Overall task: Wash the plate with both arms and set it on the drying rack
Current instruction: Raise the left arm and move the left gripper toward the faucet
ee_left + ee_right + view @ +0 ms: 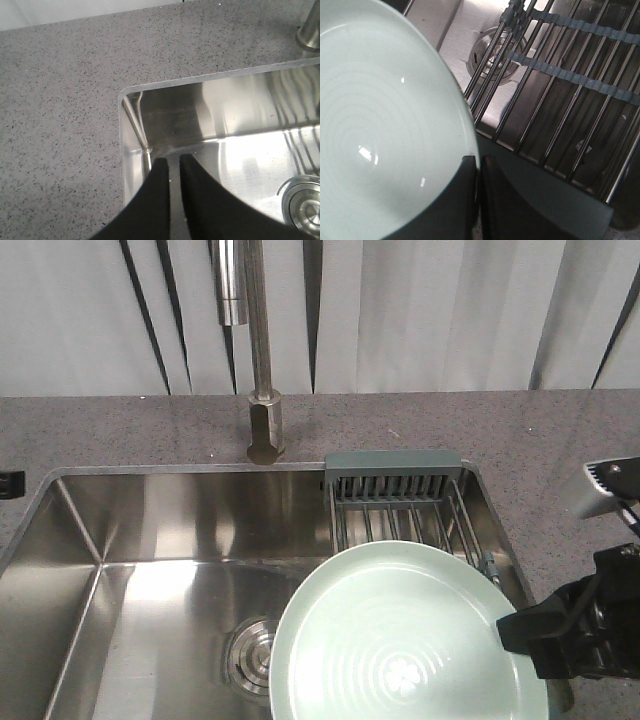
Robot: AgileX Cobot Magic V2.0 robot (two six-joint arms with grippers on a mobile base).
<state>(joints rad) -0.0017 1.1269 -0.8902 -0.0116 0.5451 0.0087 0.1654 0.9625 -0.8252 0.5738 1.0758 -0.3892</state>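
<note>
The pale mint-green plate hangs tilted over the sink's right side, its far edge over the near part of the drying rack. My right gripper is shut on the plate's right rim. The right wrist view shows the plate at left with the rim pinched in the right gripper, and the drying rack's steel wires beyond. The left gripper hovers over the sink's back left corner, fingers nearly together with nothing between them. It just shows at the front view's left edge.
A steel sink basin has a drain left of the plate. A tall steel faucet stands behind the basin at centre. Speckled grey countertop surrounds the sink. A light grey module sits on the right arm.
</note>
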